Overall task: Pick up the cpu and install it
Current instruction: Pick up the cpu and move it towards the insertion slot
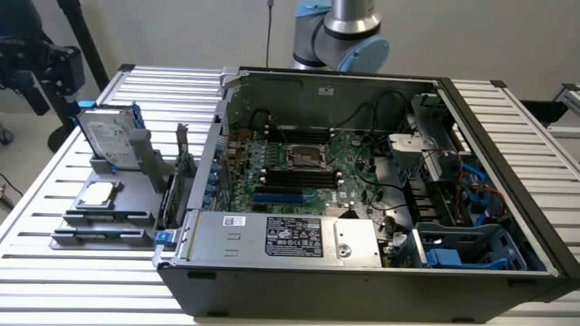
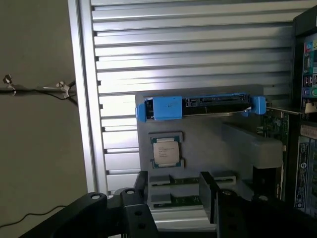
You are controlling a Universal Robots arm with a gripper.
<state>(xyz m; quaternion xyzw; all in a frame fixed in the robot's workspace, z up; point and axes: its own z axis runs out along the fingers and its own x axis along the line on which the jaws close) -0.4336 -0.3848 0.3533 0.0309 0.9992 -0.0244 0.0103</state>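
Flat on a grey plastic stand (image 2: 208,144), untouched: the small square silver-topped cpu (image 2: 166,151). Just beside, upright in its blue bracket, a large silver hard drive (image 1: 107,136). Near, black gripper (image 2: 174,193), fingers (image 2: 208,191) apart, empty, partly hiding long green memory sticks (image 2: 171,181).

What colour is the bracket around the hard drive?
Blue. The bracket shows best in the wrist view.

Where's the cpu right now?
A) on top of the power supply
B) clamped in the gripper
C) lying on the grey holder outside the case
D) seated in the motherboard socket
C: the cpu lies flat on the grey holder beside the open case; the gripper is open and holds nothing.
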